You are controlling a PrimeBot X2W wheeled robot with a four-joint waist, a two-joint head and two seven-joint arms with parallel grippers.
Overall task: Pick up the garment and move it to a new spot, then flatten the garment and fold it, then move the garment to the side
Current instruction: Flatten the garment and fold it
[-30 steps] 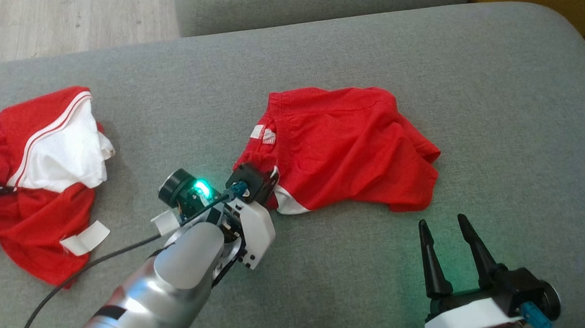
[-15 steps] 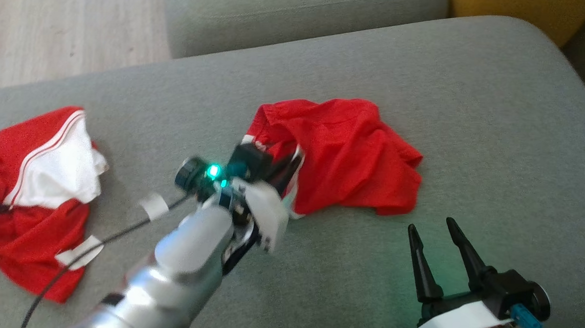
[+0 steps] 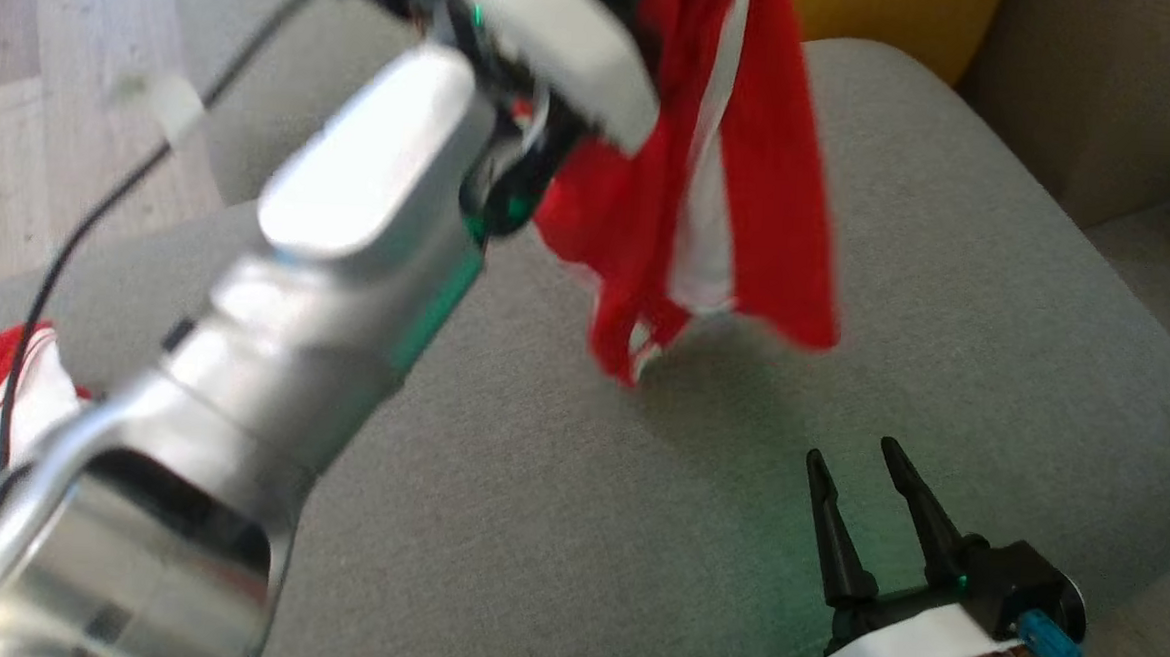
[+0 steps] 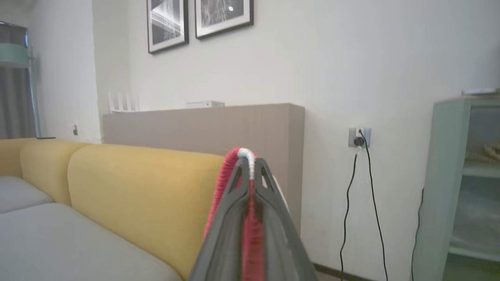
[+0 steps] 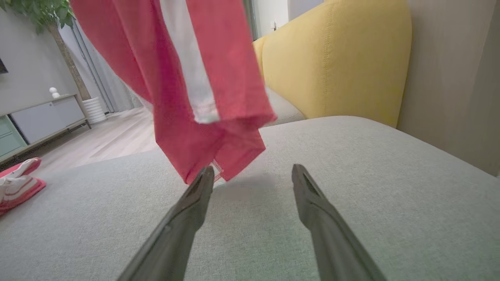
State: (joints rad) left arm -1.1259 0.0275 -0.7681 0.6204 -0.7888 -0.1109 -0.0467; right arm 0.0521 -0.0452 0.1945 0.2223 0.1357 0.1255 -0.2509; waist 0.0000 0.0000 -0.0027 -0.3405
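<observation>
Left gripper (image 4: 250, 166) clamping shut on the red, white-striped garment (image 3: 764, 168), garment hanging in the air above the grey sofa cushion (image 3: 996, 320), right gripper (image 3: 851, 455) hovering low nearby, its jaws standing open, gripping nothing.

I can read no word, brand or number here. A small pale patch at the lower hem of the red garment (image 5: 218, 89) is too blurred to make out, and the framed prints (image 4: 168, 25) show me no legible lettering.
</observation>
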